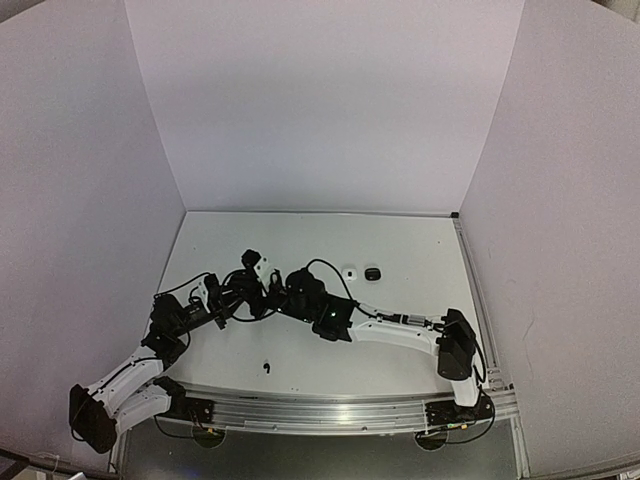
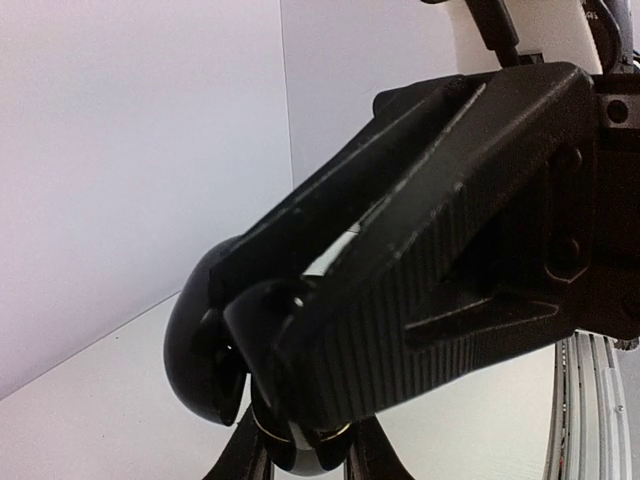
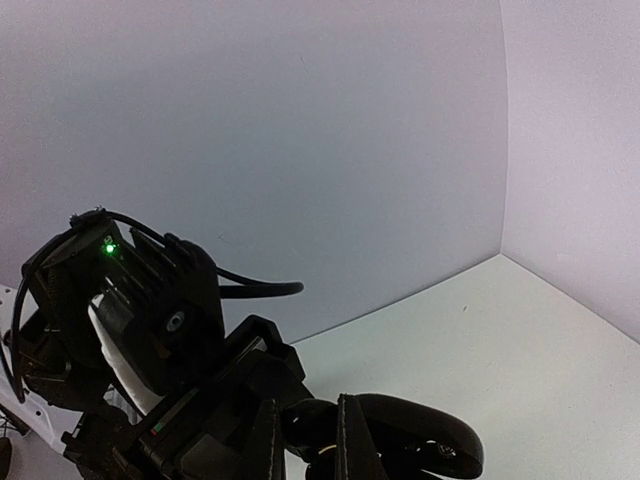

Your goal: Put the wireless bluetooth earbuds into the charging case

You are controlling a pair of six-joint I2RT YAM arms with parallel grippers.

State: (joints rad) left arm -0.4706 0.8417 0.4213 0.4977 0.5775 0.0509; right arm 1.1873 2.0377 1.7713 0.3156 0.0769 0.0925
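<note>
Black glossy plastic fills the left wrist view: the right pincer is clamped on a rounded black case [image 2: 195,350], ribbed fingers pressed against its shell, held up off the white table [image 1: 400,240]. From below, the left pincer has its fingers almost together, nipping what looks like a black earbud [image 2: 300,445] with a thin gold ring, right against the case. The fingers hide which way its stem points. A green light [image 3: 108,247] glows on the left arm. A loose earbud [image 1: 266,367] lies near the arms' bases, too small to show its long axis. Further back, a white case [image 1: 349,272] and a second black case [image 1: 372,273] sit side by side.
</note>
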